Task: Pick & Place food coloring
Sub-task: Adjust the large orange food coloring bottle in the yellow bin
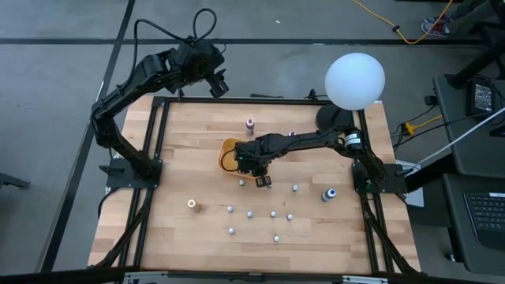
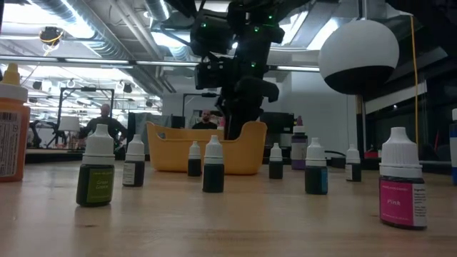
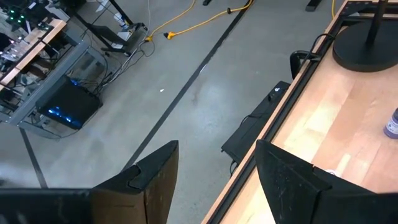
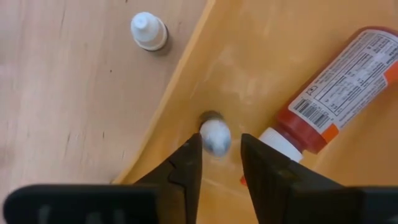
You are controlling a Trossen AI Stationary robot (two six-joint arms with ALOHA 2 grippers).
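My right gripper point(image 4: 217, 155) points down into the yellow-orange tray point(image 1: 227, 155), open. Just past its fingertips, a tiny food coloring bottle with a white cap point(image 4: 215, 135) stands on the tray floor against the tray's wall point(image 4: 186, 81). Beside it in the tray lies a larger red bottle point(image 4: 336, 87) with a white cap. Several more small food coloring bottles point(image 1: 251, 214) stand upright on the wooden table near the front. My left gripper point(image 3: 214, 180) is open and holds nothing. It is raised past the table's far left corner. My right gripper comes from above with a finger on each side of the small bottle's white cap point(image 4: 217, 127). A gap shows between the cap and one finger point(image 4: 249, 155). Whether the other finger point(image 4: 189, 158) touches the cap I cannot tell. The bottle rests on the tray floor.
A purple bottle point(image 1: 250, 124) stands beyond the tray, a blue-topped one point(image 1: 328, 194) at the right and an orange-topped one point(image 1: 192, 204) at the left. A white globe lamp point(image 1: 355, 79) stands at the far right corner. People show in the room behind.
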